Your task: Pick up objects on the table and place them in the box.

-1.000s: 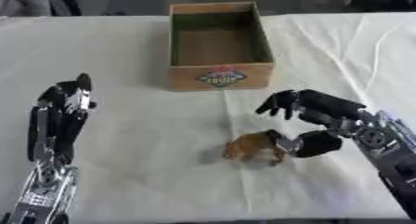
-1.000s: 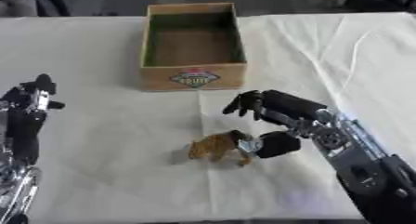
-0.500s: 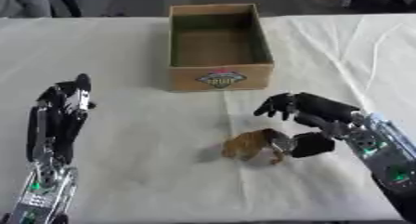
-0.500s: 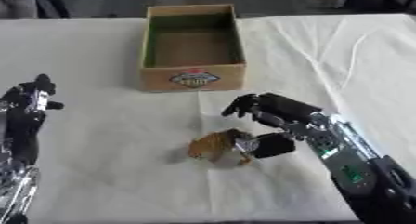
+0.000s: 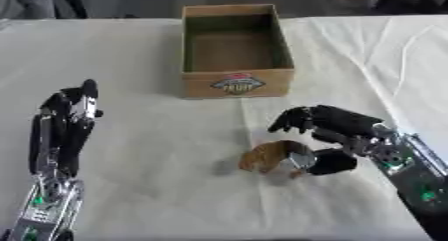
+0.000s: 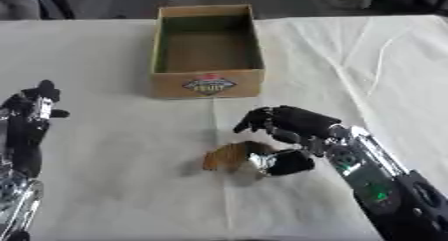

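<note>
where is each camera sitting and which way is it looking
Left eye view: in the robot's head, looking down at the white-clothed table; the open cardboard box stands at the far side; the left hand rests open at the left, and the right hand comes in from the lower right.
Right eye view: the same head's other eye, facing the same way; everything sits further left in the picture.
Both share the box, both hands and the small brown object at the right hand's thumb.

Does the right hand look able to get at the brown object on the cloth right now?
Probably yes: the right hand is already beside the brown object, thumb against it, fingers arched above, nothing between them.
</note>
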